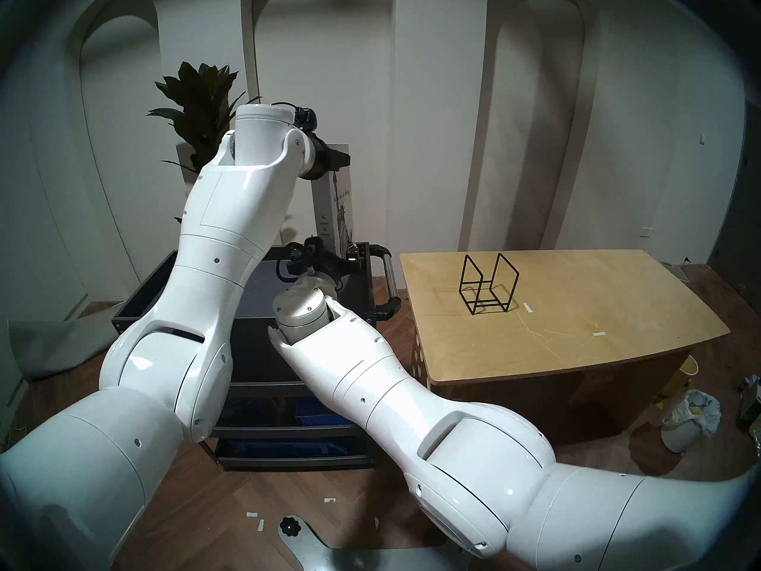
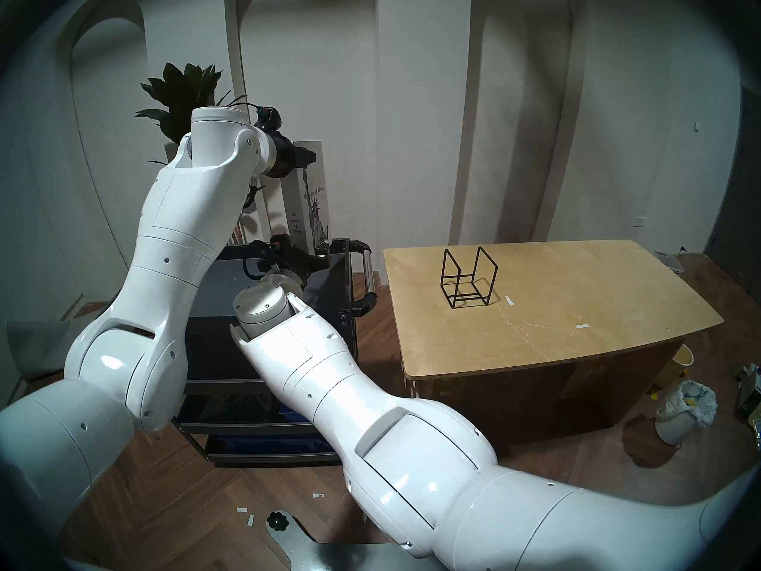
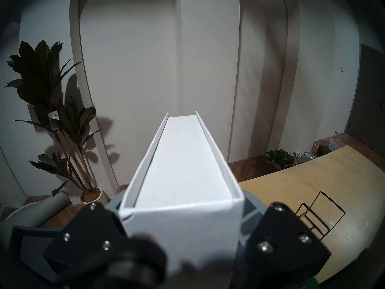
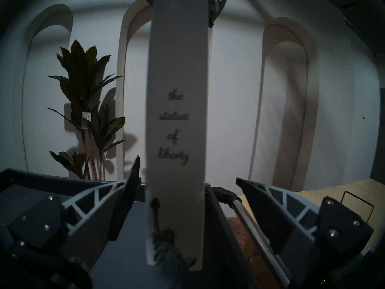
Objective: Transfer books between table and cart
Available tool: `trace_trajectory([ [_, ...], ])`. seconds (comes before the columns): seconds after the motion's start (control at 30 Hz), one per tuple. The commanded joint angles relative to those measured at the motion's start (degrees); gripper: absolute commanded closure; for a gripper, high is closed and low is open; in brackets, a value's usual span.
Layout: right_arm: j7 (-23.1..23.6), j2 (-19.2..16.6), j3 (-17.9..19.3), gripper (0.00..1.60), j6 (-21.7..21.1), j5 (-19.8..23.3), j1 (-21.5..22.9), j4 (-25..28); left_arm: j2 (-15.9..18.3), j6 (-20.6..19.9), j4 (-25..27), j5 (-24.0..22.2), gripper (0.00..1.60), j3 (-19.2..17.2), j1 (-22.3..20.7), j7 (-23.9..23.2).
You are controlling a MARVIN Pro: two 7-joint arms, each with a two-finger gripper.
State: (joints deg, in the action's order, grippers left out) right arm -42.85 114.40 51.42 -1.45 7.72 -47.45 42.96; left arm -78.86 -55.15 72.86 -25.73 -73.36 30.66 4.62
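A tall white book (image 1: 334,205) (image 2: 308,205) with dark script and a statue figure stands upright over the far right corner of the black cart (image 1: 131,306) (image 2: 350,302). My left gripper (image 1: 342,160) (image 2: 308,159) is shut on the book's top end, and its wrist view looks along the top edge of the book (image 3: 183,161). My right gripper (image 1: 350,258) (image 4: 188,182) is open, one finger on each side of the book's spine (image 4: 177,126), low down near the cart tray (image 4: 62,179). Whether the book's lower end touches the tray, I cannot tell.
The plywood table (image 1: 576,352) (image 2: 556,343) stands right of the cart and bears a black wire rack (image 1: 488,284) (image 3: 318,215). The cart's side handle (image 1: 389,277) faces the table. A potted plant (image 1: 197,104) stands behind the cart. A lined bin (image 1: 687,417) sits on the floor at right.
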Motion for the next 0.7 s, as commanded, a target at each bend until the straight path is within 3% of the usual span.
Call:
trace_trajectory([
  [0.0,2.3,0.4,-3.0,0.00,0.2,2.3,-1.0,3.4,0.2,0.2,0.0,-1.7,1.60,0.4,-3.0,0.7],
  [0.23,1.4,-1.8,-4.6,0.00,-0.1,4.3,-3.7,9.0,0.1,1.9,-1.1,-2.9,1.60,0.5,-2.9,2.9],
  [0.67,-2.1,-5.6,-3.9,0.00,0.9,5.3,-7.2,18.3,-0.6,3.9,-2.2,-4.7,1.60,1.2,-2.9,5.2],
])
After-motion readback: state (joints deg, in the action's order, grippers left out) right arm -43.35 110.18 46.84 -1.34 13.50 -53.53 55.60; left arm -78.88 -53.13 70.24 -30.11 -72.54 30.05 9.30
